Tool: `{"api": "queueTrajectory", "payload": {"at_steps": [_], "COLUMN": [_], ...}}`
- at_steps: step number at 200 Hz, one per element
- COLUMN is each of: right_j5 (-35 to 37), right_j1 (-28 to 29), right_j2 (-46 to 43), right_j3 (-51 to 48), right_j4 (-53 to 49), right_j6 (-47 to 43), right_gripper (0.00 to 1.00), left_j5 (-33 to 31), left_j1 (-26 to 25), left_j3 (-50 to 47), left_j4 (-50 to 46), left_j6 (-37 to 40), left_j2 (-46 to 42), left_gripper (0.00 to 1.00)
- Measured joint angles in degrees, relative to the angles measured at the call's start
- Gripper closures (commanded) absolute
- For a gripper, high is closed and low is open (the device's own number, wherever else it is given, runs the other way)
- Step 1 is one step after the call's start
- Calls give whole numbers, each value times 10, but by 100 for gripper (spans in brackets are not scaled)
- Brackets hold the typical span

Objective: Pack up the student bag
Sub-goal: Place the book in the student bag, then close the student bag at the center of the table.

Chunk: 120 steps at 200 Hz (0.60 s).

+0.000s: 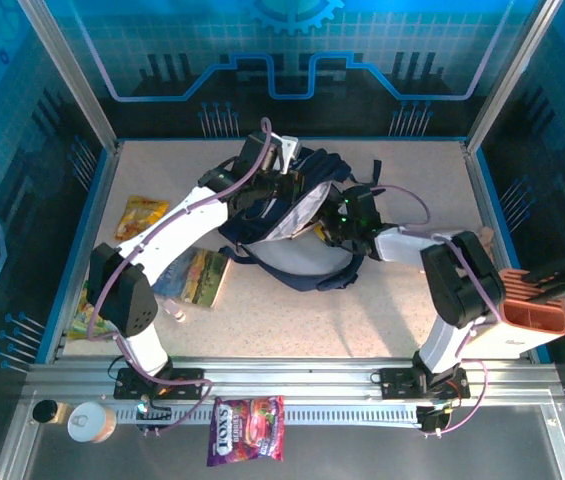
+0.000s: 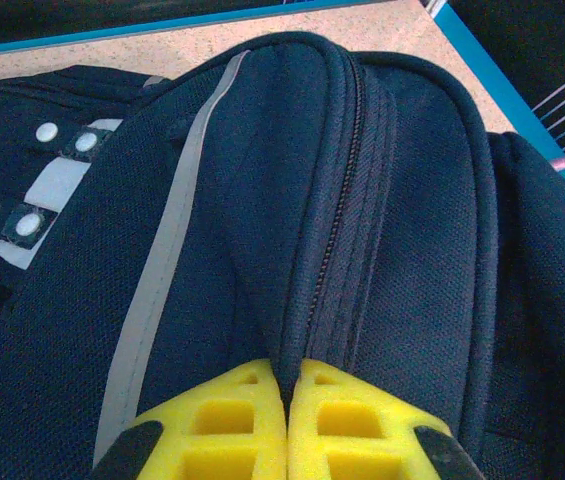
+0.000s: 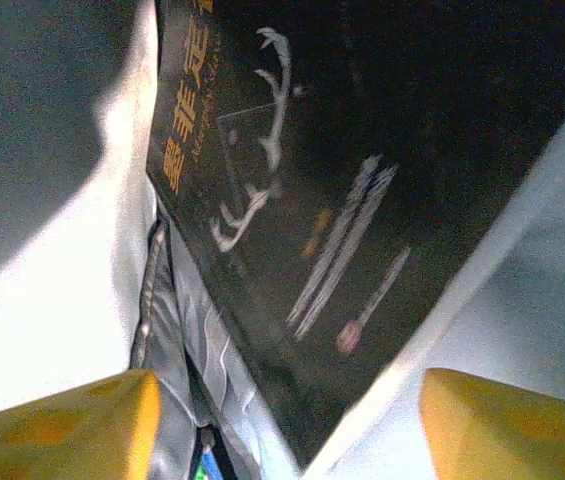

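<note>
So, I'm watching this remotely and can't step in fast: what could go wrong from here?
The left gripper pinches just a fold of the student bag beside its zipper; a slip could drop the opening onto the open right gripper. The dark book lies tilted against the pale lining and might snag.

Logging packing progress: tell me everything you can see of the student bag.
The student bag lies on the table, navy fabric with a grey stripe and closed zipper. Its mouth gapes, showing pale lining. The left claw pinches a fold at the zipper; the right claw, open, reaches inside by a dark book.
</note>
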Motion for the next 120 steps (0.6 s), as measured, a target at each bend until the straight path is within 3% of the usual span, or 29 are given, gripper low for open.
{"api": "queueTrajectory", "payload": {"at_steps": [53, 64, 101, 120], "right_j5": [39, 62, 155, 187], "right_j1": [-64, -78, -104, -105], "right_j2": [-262, -308, -402, -409], "right_j3": [-72, -80, -80, -69], "right_j4": [-158, -198, -318, -358], "right_j6": [-68, -79, -127, -155], "right_gripper": [21, 20, 16, 17], "left_j5": [23, 29, 49, 50], "left_j1": [9, 9, 10, 17], "left_j3": [-19, -26, -64, -108], "left_j4": [12, 18, 48, 70], "left_j6": [-15, -18, -42, -71], "left_j2": [0, 0, 0, 0], "left_gripper": [98, 88, 43, 28]}}
